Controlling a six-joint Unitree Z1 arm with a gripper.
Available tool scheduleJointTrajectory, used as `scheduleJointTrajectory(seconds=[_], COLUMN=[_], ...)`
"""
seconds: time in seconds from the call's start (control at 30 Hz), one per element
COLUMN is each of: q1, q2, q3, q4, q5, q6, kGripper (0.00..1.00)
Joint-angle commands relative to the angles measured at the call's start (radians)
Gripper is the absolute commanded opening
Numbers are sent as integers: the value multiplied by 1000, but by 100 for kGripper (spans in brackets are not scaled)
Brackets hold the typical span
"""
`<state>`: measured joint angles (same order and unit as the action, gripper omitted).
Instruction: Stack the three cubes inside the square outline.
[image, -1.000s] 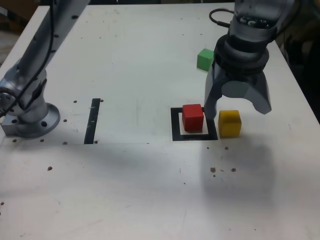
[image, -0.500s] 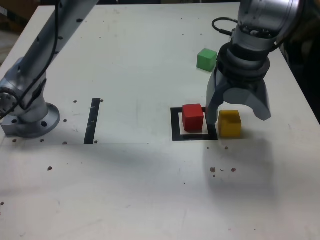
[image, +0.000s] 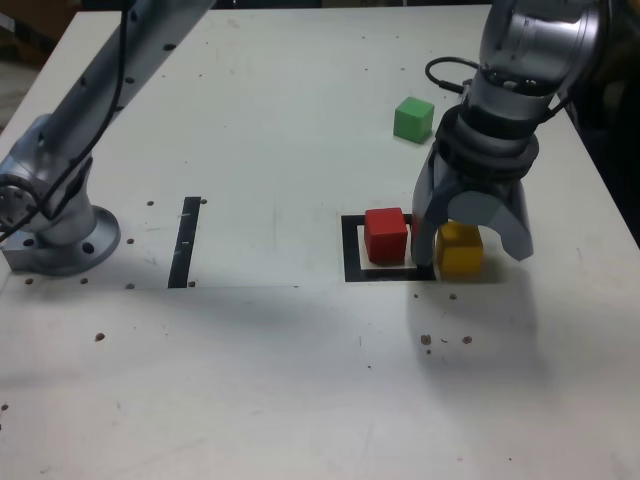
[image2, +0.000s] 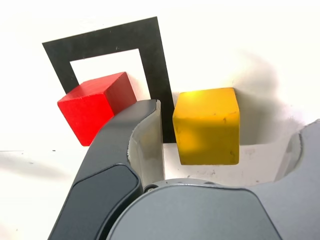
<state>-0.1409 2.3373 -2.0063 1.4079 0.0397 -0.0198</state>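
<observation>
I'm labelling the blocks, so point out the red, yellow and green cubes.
Red cube (image2: 86, 116): wrist view, a side face.
Yellow cube (image2: 207, 140): wrist view, a side face.
Green cube (image: 409, 125): exterior view, a side face.

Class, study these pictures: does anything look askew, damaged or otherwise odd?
Nothing is spilled or toppled. One small oddity: the yellow cube has dark specks on its faces, like scuffs or dirt. The red cube sits inside the black square outline, as the task wants.

One cube inside outline (another beside)
</observation>
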Motion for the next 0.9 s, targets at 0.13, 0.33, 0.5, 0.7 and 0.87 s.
scheduleJointTrajectory(seconds=[0.13,0.33,0.5,0.7,0.87], q1=[5,11,11,11,10], q2=[6,11,15,19,23], q3=[14,27,27,19,0], q4=[-1,-3,-8,-16,-18], q5=[-4,0,5,0,-5], q6=[-2,-14,-20,-20,-19], kGripper=[80,59,51,50,43])
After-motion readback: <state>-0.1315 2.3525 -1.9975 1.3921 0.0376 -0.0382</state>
